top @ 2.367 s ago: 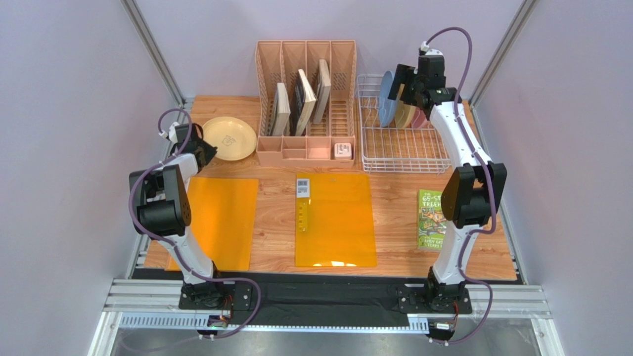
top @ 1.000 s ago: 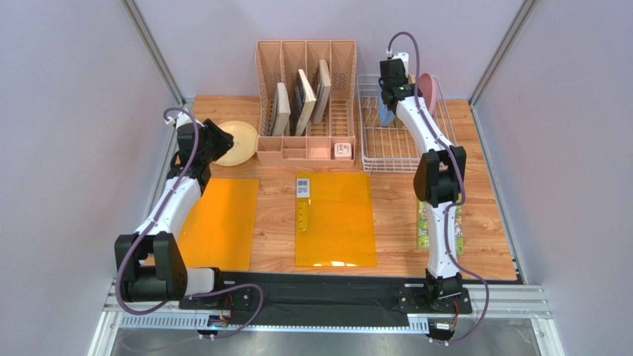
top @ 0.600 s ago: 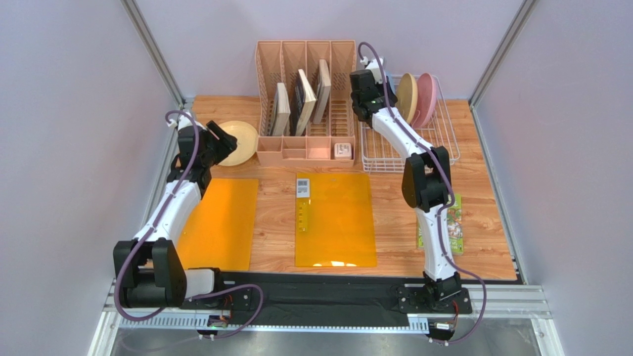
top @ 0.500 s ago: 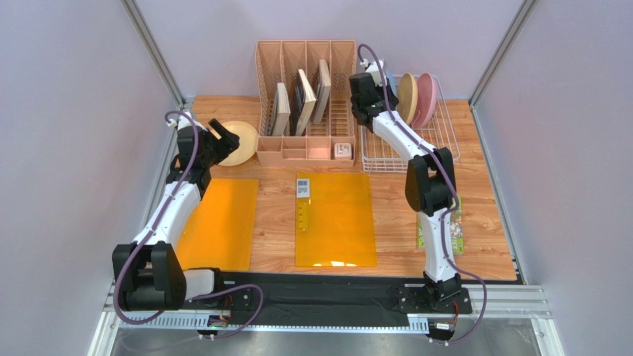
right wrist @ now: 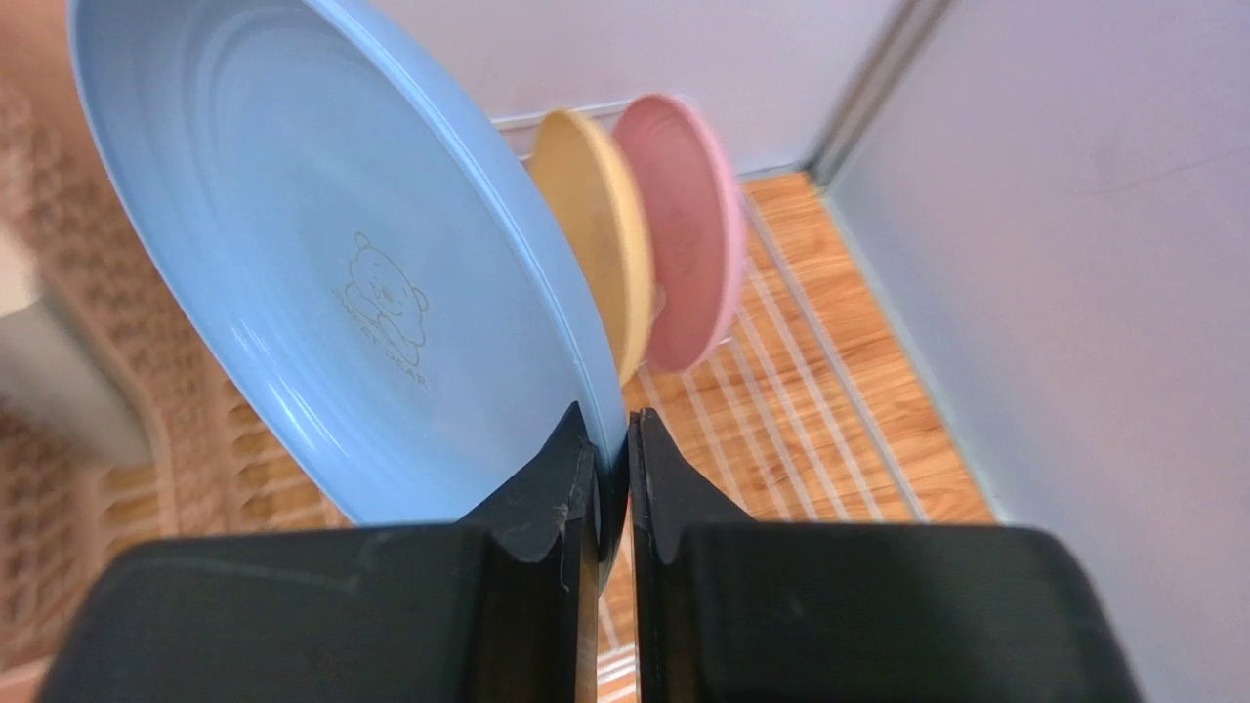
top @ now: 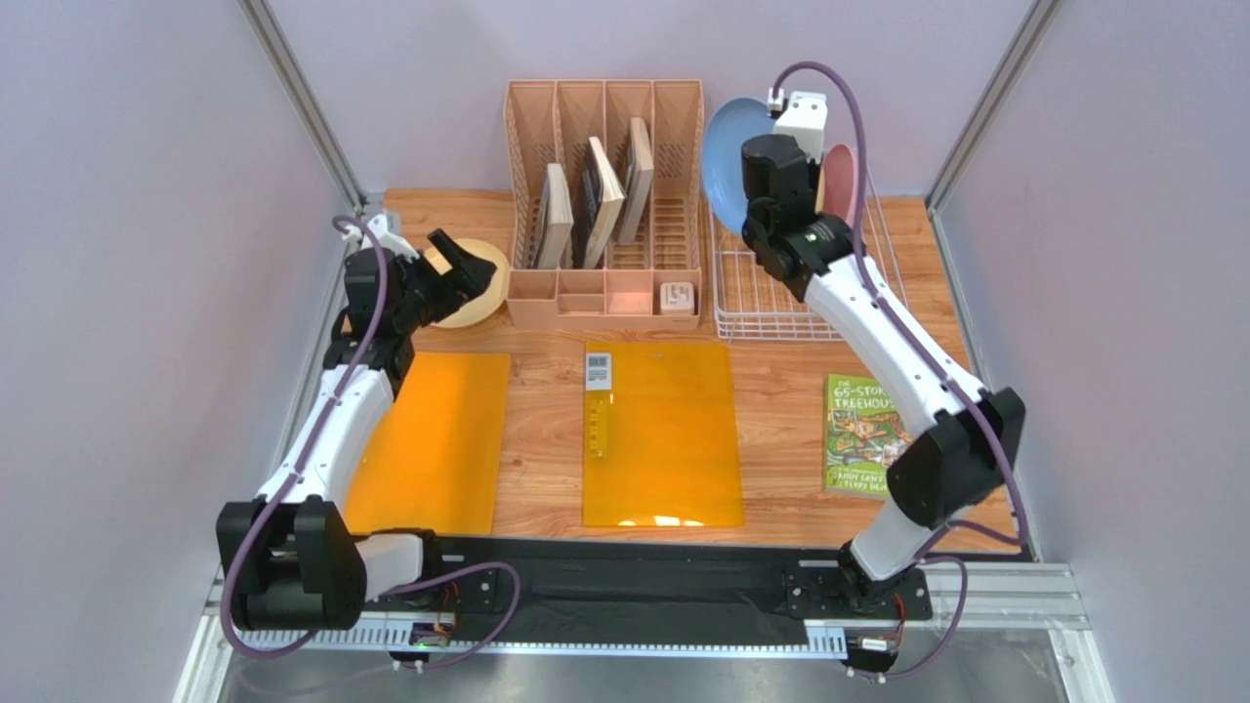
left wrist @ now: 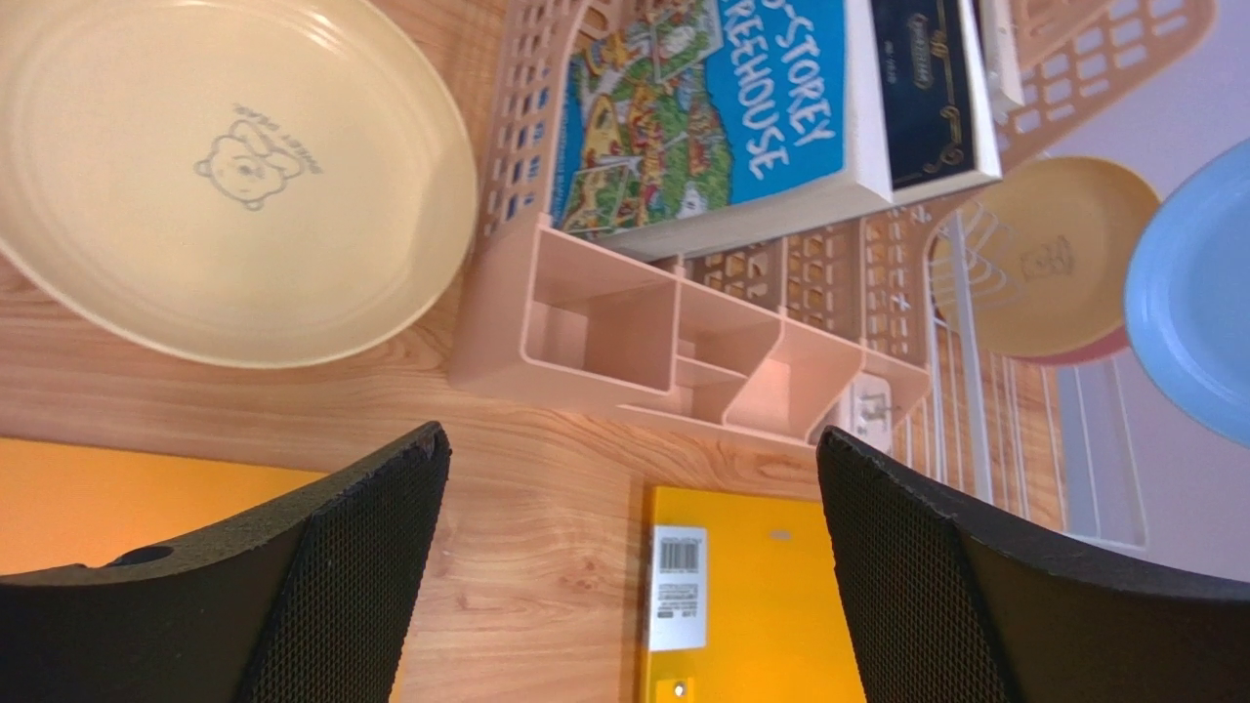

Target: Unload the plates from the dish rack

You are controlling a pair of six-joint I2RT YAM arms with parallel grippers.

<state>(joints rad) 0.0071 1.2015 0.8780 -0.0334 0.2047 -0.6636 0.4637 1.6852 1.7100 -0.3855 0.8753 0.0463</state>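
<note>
right pincer [right wrist: 605,454] | clamps blue plate [right wrist: 338,264] | arm [top: 881,330] stretched over dish rack [top: 756,308]

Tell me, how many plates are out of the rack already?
One is out: the pale yellow round plate lies flat on the wooden table. The right gripper pinches the rim of the light blue plate, raised out of the white wire dish rack. The tan plate and pink plate stand in it.

The white-and-black left arm [top: 345,410] stretches forward, the left gripper [left wrist: 631,454] holding its fingers [left wrist: 367,542] spread wide. The right arm [top: 881,330] reaches up and back, the right gripper [right wrist: 613,440] pinching a light blue round plate [right wrist: 338,293] at its rim.
</note>
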